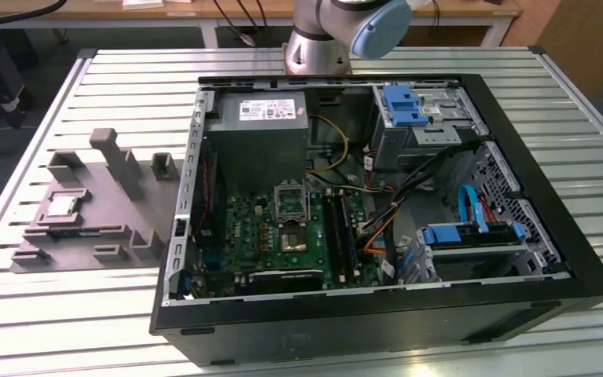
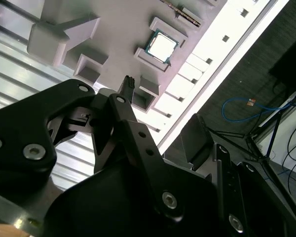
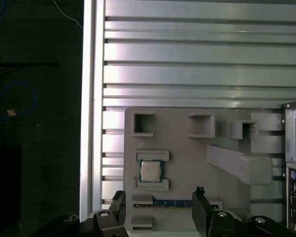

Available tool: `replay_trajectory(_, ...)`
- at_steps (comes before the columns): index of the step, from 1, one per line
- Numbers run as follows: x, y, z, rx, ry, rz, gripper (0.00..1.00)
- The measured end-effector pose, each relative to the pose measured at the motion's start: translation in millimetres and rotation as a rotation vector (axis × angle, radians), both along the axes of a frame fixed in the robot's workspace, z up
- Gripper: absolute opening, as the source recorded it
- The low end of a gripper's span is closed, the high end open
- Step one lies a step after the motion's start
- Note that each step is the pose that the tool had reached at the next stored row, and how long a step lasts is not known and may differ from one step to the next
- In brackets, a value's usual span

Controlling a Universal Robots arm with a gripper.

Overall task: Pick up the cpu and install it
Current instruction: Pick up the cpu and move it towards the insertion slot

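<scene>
Cpu (image 3: 150, 171) rests in tray (image 3: 187, 160), nine o'clock from case (image 1: 385, 326) in exterior view; claw (image 3: 159, 193) hovers over it, part open, empty.

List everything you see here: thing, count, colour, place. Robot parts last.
table: one, silvery slats, under everything
computer case: one, black, open, on the table
motherboard: one, green, inside the case
drive brackets: two, blue, inside the case
tray: one, grey, on the table, exterior view's left of the case
cpu: one, silvery, seated in a tray pocket
arm: one, silver and blue, beyond the case in the exterior view
gripper: one, black, jaws open, above the tray near the cpu
</scene>
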State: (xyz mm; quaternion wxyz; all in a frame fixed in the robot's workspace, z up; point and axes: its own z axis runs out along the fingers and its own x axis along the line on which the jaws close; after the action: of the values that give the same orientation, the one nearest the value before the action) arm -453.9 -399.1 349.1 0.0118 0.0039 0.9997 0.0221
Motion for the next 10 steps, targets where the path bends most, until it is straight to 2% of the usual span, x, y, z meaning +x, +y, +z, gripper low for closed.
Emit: replay_trajectory(10,0.0,0.0,-0.5,0.0000,0.0000,0.000,0.65)
